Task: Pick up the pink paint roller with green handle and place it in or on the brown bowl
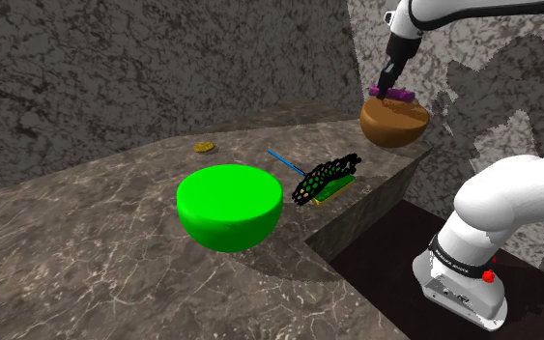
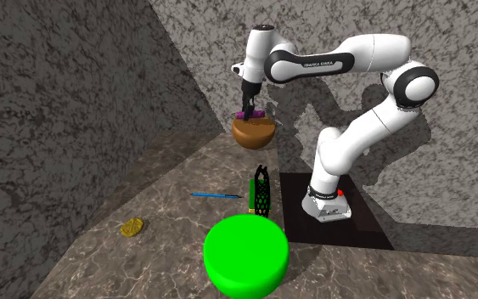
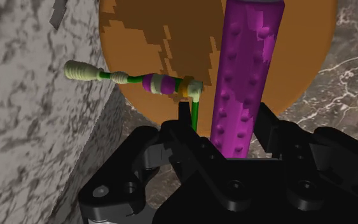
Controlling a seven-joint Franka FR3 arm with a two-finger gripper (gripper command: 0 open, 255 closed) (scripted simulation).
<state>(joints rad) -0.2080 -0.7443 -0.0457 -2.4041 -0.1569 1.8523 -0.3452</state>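
Observation:
The paint roller (image 3: 244, 83) has a purple studded cylinder, a thin green wire frame and a handle banded in green, purple and cream. It lies across the top of the brown bowl (image 1: 393, 127), which stands in the counter's far corner by the stone wall. My gripper (image 1: 390, 85) points straight down over the bowl, shut on the roller (image 1: 392, 94) with a black finger on either side of the cylinder. From the second exterior view, the gripper (image 2: 248, 106) holds the roller (image 2: 250, 113) right at the bowl's (image 2: 252, 136) rim. In the wrist view the bowl (image 3: 145, 38) lies behind the roller.
A large bright green bowl (image 1: 229, 206) sits mid-counter. Between it and the brown bowl lie a black mesh object on a green and yellow base (image 1: 326, 180) and a thin blue stick (image 1: 284, 161). A small yellow-brown piece (image 1: 203, 147) lies near the back wall. Stone walls close the corner.

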